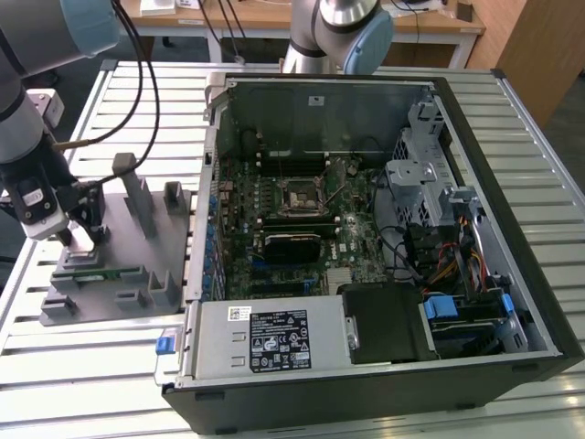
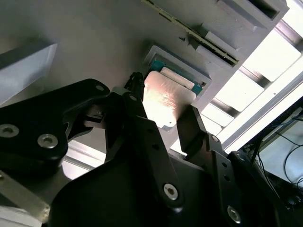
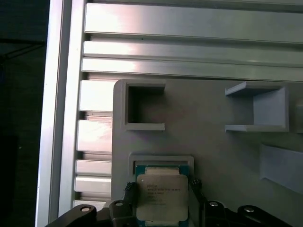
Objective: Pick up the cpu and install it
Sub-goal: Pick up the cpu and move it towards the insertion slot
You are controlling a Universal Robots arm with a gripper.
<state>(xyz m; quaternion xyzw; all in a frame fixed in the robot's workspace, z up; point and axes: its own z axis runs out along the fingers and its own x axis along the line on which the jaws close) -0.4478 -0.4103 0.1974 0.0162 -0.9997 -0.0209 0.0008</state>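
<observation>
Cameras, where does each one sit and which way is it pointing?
Exterior view: off the arm, above, looking down on the open case and the fixture at the exterior view's left; the arm and gripper show.
First wrist view: on the wrist, facing down onto the cpu in its fixture recess; gripper shows.
Second wrist view: on the wrist, looking slantwise past the gripper at the cpu.
Both wrist views share cpu and gripper.

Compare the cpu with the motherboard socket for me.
The cpu is silver-topped with a green rim; the socket is dark-framed. The cpu sits in a recess of the gray fixture outside the case; the socket is on the motherboard inside it. The gripper is at the cpu, away from the socket. Both are square.
</observation>
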